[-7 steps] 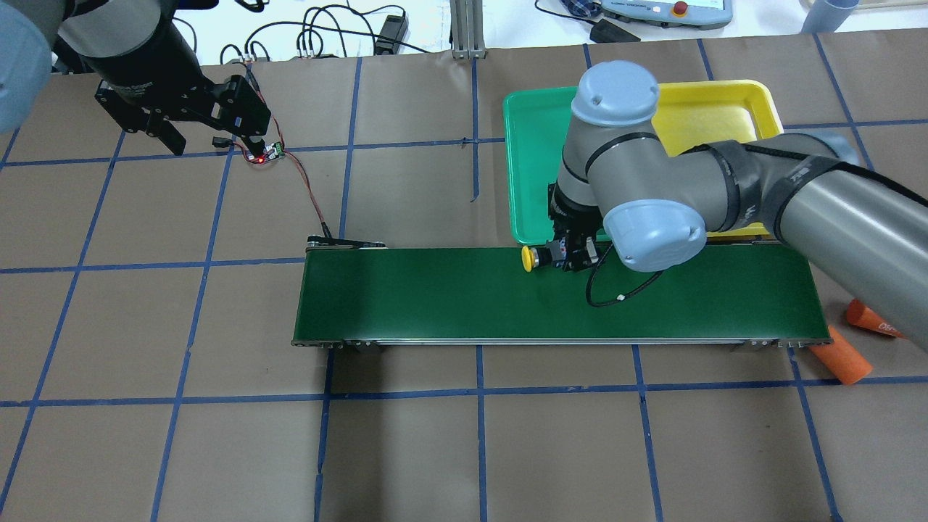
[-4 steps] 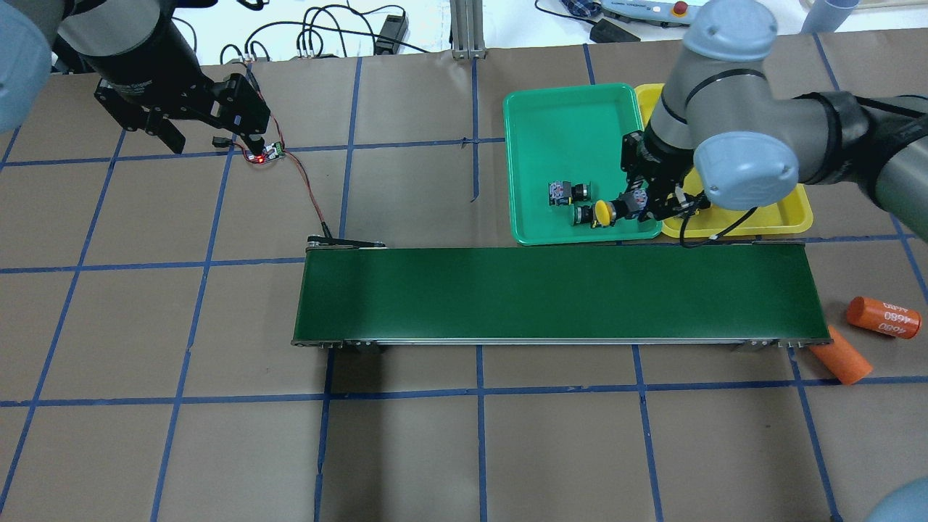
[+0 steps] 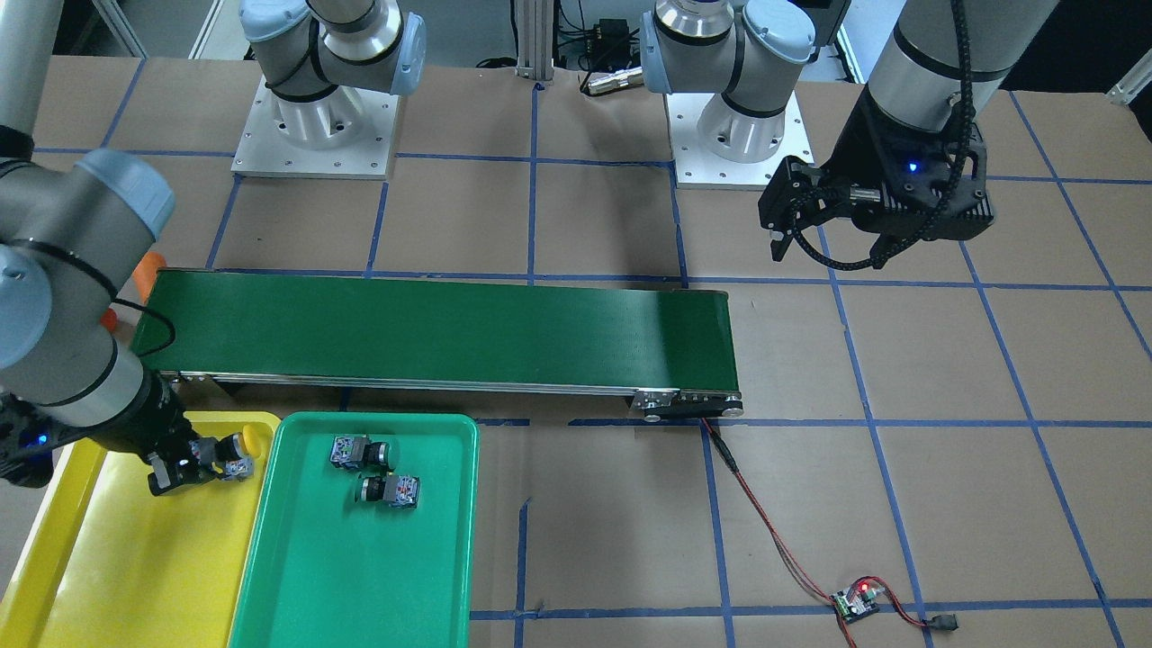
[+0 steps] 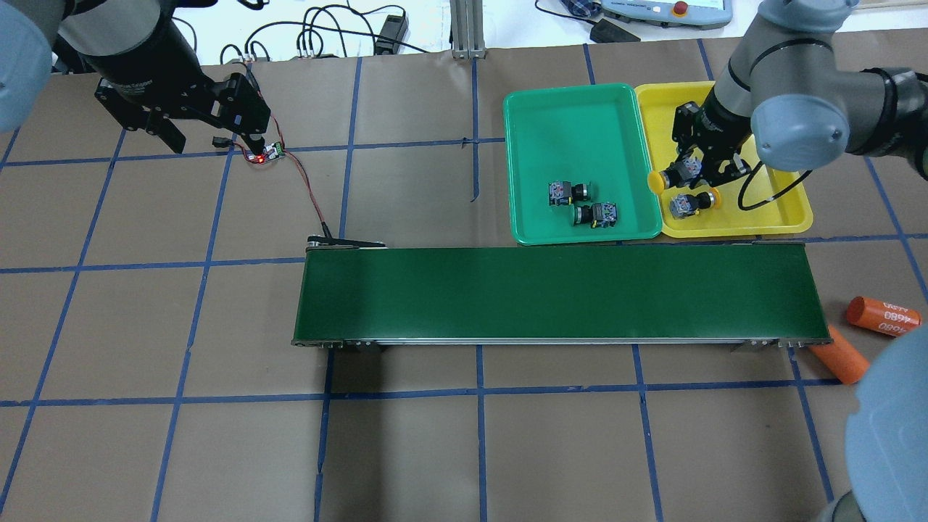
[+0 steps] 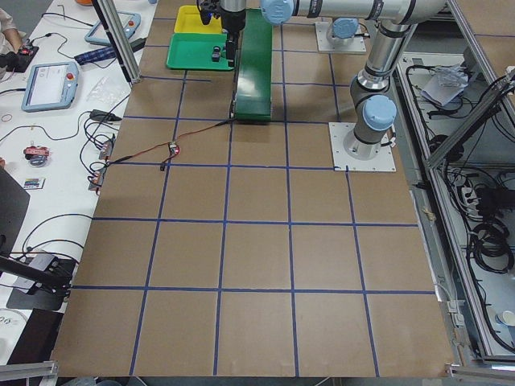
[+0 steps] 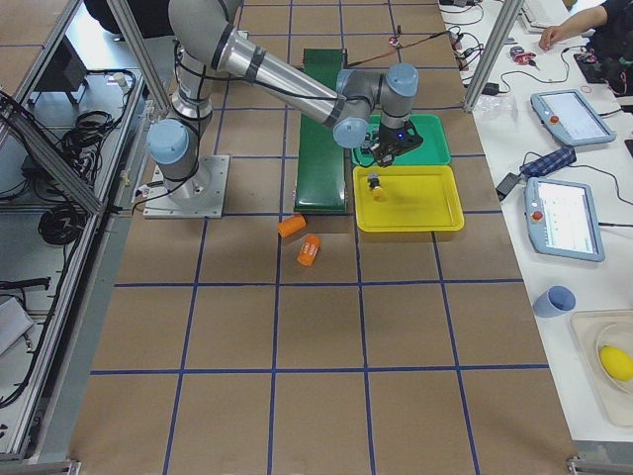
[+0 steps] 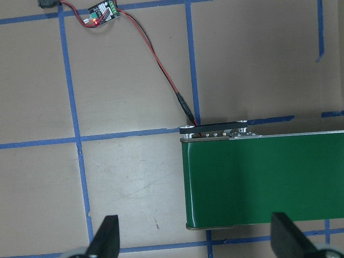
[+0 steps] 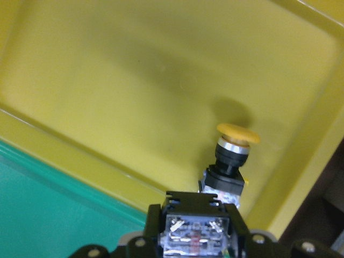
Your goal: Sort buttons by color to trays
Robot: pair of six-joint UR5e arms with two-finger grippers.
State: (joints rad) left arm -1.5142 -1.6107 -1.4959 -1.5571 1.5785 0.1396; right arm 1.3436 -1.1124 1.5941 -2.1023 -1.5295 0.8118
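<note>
My right gripper [image 4: 685, 174] is shut on a yellow button [image 4: 661, 180] and holds it over the left part of the yellow tray [image 4: 768, 210]. The button's contact block fills the bottom of the right wrist view [image 8: 196, 230]. A second yellow button [image 4: 692, 203] lies in that tray just below the gripper and also shows in the right wrist view [image 8: 231, 156]. Two green buttons [image 4: 569, 192] [image 4: 596, 214] lie in the green tray [image 4: 565, 130]. My left gripper [image 4: 215, 141] is open and empty, far off at the table's back left, with its fingers [image 7: 107, 239] wide apart.
A long dark-green conveyor belt [image 4: 558, 293] runs in front of the trays. Two orange cylinders [image 4: 883, 317] [image 4: 841, 361] lie at its right end. A small circuit board [image 4: 264, 154] with a red wire [image 4: 308, 192] sits under my left gripper.
My right gripper carried the yellow button from the conveyor, across the green tray, to above the yellow tray. The left arm has not moved.
</note>
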